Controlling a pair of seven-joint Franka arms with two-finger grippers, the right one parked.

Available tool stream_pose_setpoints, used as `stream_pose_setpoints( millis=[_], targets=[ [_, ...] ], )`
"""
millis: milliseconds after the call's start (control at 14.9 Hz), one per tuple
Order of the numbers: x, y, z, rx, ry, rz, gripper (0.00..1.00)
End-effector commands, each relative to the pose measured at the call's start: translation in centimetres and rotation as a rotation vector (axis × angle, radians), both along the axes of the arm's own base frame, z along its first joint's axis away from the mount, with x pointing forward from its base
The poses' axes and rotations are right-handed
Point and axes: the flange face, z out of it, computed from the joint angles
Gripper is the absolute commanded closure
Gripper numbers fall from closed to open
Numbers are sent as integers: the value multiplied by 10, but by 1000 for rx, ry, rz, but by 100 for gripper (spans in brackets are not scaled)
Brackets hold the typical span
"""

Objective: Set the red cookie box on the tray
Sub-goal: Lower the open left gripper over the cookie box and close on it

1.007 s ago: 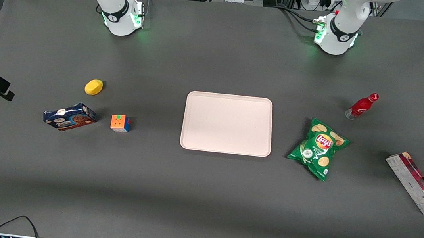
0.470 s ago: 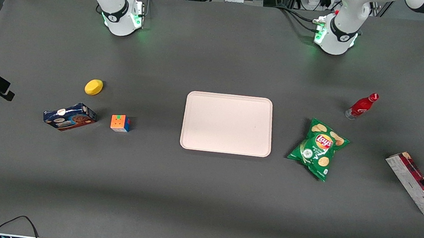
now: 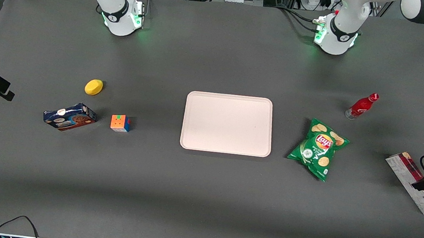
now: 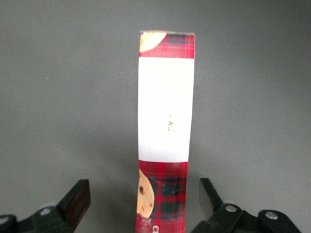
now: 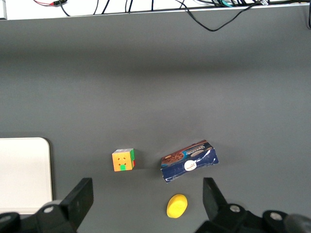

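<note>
One red cookie box (image 3: 416, 184) stood on its long narrow side on the surface near the working arm's end, closer to the front edge than anything else there, well apart from the tray (image 3: 228, 123) at mid-surface. The pincer (image 4: 144, 204) hung over the box's middle, fingers (image 4: 77, 200) spread wide, one on each long side, touching nothing. Box looked like light, stiff cardboard with glossy, likely slippery faces; too hard a squeeze could dent it. Best grip judged across the narrow width near mid-length, so it wouldn't tip. Chips bag (image 3: 318, 148) sat between box and tray, red bottle (image 3: 362, 106) farther back.
</note>
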Motion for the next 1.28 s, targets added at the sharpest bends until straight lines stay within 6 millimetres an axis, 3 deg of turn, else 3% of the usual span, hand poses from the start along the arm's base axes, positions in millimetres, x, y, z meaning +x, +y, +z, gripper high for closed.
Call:
stream_pose_setpoints(
  millis=[0, 134, 201, 403, 672, 806, 940, 1075, 1209],
  targets=[
    [8, -3, -9, -7, -14, -12, 7],
    [9, -4, -9, -6, -16, -16, 48],
    [9, -4, -10, -5, -16, -23, 60],
    [11, -4, -9, -1, -18, -49, 81],
    [14, -10, -2, 10, -11, -118, 92],
    [15, -11, 26, 8, -20, -156, 100],
    [12, -20, 68, -53, 17, -200, 100],
    [13, -62, 130, -128, 46, -302, 100],
    [13, -124, 187, -179, 50, -403, 100]
  ],
)
